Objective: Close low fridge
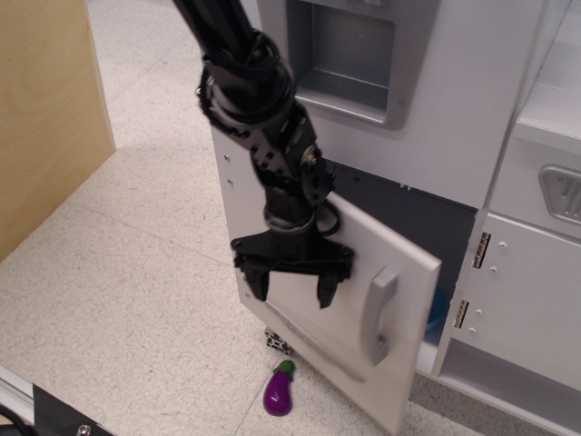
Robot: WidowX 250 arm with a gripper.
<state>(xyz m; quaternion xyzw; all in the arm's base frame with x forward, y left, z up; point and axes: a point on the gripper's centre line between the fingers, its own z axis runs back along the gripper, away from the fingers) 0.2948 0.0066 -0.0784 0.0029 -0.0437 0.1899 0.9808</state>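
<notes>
The low fridge door point(309, 318) is a large white panel with a grey vertical bar handle point(378, 316). It stands partly open, swung most of the way toward the fridge body, with a dark gap of the compartment point(427, 218) still showing above it on the right. My black gripper point(291, 290) is open and empty, its two fingers pointing down against the outer face of the door, left of the handle. The arm reaches down from the top of the view.
The upper white door with a grey recessed dispenser point(345, 54) is above. A narrower white cabinet door with metal hinges point(526, 300) stands at right. A purple toy eggplant point(279, 392) lies on the floor below the door. A wooden panel point(45, 118) is at left.
</notes>
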